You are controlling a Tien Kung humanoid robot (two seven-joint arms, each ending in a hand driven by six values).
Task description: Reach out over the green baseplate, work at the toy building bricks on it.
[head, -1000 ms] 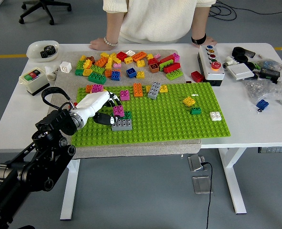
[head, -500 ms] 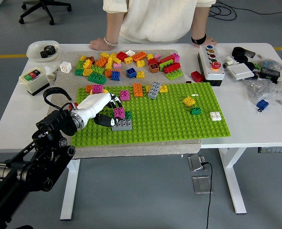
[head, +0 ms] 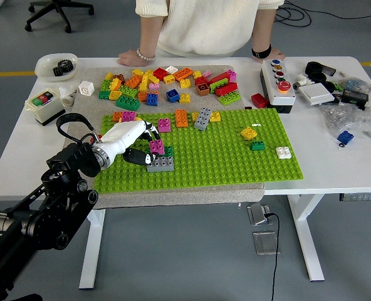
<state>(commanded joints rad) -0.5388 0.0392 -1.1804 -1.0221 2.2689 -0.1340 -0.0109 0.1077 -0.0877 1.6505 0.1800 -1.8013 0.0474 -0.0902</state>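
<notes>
The left hand [head: 137, 139] reaches over the green baseplate [head: 223, 157], fingers curled beside the magenta brick [head: 156, 146] — contact unclear; this brick is behind the grey brick [head: 160, 163], just right of the hand.

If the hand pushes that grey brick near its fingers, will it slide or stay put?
The grey brick sits on the studded green baseplate, so it probably resists a sideways push. It looks like rigid plastic, likely light. The left hand would probably need to lift it upward.
</notes>
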